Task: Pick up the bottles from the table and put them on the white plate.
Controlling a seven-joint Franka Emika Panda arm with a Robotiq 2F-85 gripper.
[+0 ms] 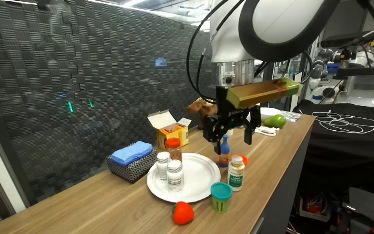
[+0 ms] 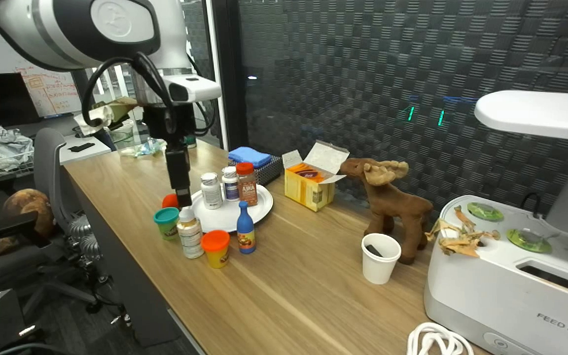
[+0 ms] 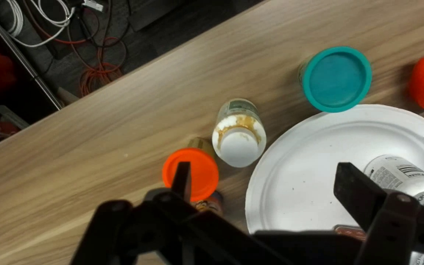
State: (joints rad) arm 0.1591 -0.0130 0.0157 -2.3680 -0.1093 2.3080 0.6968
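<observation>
In an exterior view, a dark patterned box (image 1: 128,171) carrying a blue block (image 1: 131,152) sits on the desk (image 1: 86,204) at ten o'clock from the white plate (image 1: 200,174). On the plate stand, upright, a white bottle (image 1: 162,168) at nine o'clock, a red-capped bottle (image 1: 175,153) at eleven and a second white bottle (image 1: 175,178) at seven. Beyond the rim, between eleven and twelve, an open yellow-orange carton (image 1: 176,132) stands, flaps out; a red toy fruit (image 1: 183,213) lies at six. Then a teal-capped tub (image 1: 221,196) stands at four, just beside the rim, and a blue bottle (image 1: 225,152) at two. The claw (image 1: 233,145) hangs above the desk, its fingers spread wide apart. A white-capped bottle (image 1: 235,175) stands near the rim at three, partly hiding an orange-capped tub (image 1: 245,160). A green pear (image 1: 276,121) lies well apart, toward two.
</observation>
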